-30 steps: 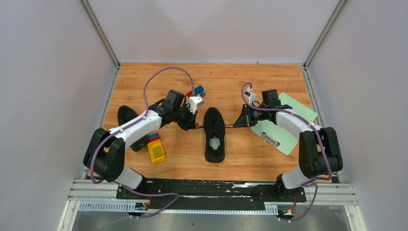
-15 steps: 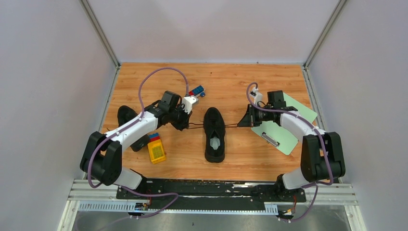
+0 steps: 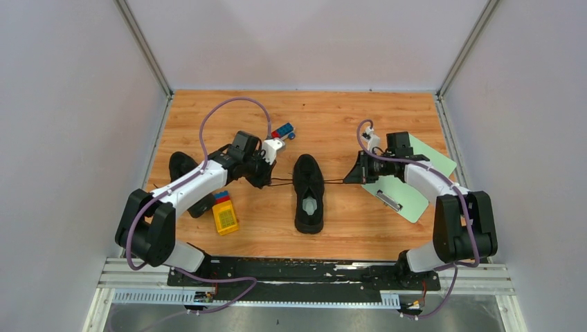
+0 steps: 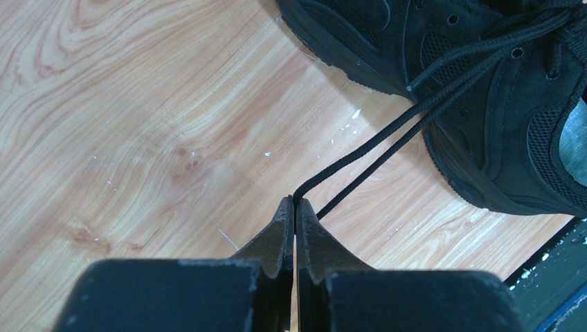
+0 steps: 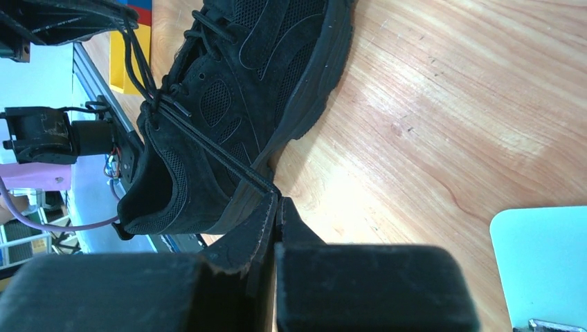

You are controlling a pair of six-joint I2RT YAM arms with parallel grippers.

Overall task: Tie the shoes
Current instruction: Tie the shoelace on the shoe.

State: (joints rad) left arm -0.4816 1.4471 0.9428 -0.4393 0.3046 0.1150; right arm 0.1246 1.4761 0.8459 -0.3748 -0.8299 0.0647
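Shoe centred on table, left pincer and right pincer each clamping its laces

Foreground: right gripper, fingers pressed together at bottom centre, the tips pinching a thin black lace whose two strands run taut up and left to the eyelets of a black shoe. The shoe is a low-top in mesh and suede-like panels, lying across the upper left on the wooden table, its sole edge just beside the fingertips. Also in frame: corner of a pale green clipboard at lower right, and a yellow block beyond the shoe at upper left.
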